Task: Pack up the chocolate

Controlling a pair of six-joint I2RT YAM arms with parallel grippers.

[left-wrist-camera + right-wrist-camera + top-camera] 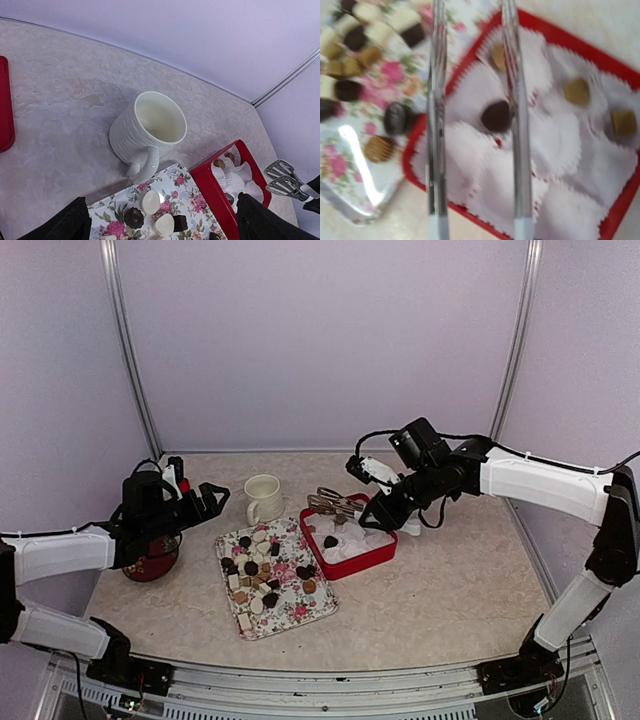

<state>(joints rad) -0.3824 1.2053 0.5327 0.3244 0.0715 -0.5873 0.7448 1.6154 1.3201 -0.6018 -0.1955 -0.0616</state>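
The chocolate [258, 572] lies as several dark, tan and cream pieces on a floral tray [300, 618], also seen in the left wrist view [151, 202]. A red box [372, 558] lined with white paper liners [560, 150] holds one dark piece [496, 116] and three tan ones [577, 91]. My right gripper [388, 508] is part open and carries metal tongs [436, 125], whose open, empty arms hover over the box on either side of the dark piece. My left gripper [215, 497] is open and empty above the tray's far left corner; its dark fingers [65, 222] stand wide apart.
A cream ribbed mug [263, 498] stands upright behind the tray, handle toward it, also in the left wrist view [147, 131]. A dark red round dish [152, 562] sits under the left arm. White walls and metal posts close in the table.
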